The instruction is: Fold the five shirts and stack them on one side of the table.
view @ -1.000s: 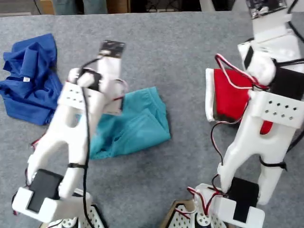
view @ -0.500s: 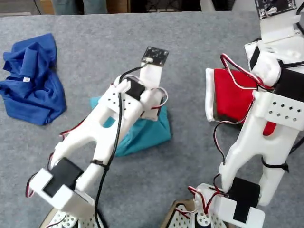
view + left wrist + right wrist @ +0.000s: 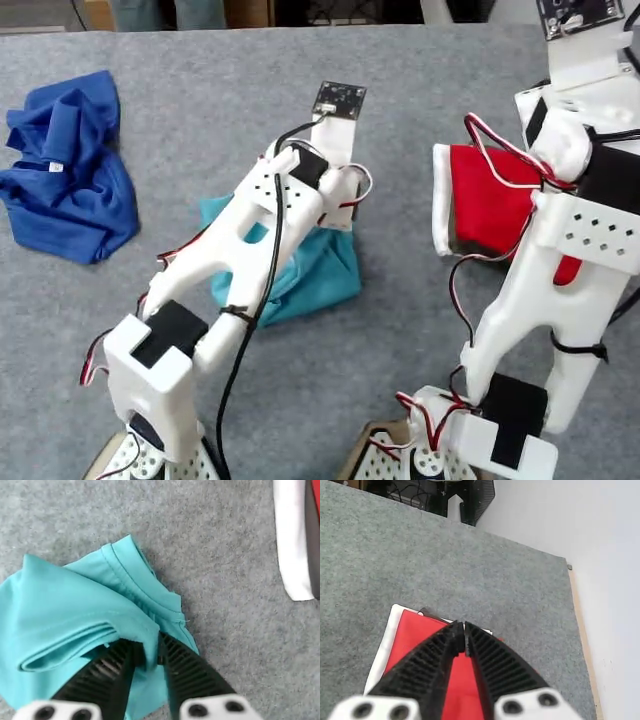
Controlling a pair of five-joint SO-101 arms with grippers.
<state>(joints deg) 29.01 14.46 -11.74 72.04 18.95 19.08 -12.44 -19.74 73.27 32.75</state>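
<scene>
A teal shirt lies bunched at the table's middle. My left gripper is shut on a fold of it near the shirt's edge. In the high view the left arm stretches over this shirt. At the right side a folded red shirt tops a stack with a white shirt beneath. My right gripper hovers shut above the red shirt, holding nothing. A crumpled blue shirt lies at the far left.
Grey carpet-like cloth covers the table, bare between the teal shirt and the stack. The stack's white edge is near the left gripper. The table's right edge meets a white wall.
My left arm has swung to the right, over the teal shirt; the shirt is still roughly where it was. The right arm stayed almost still.
</scene>
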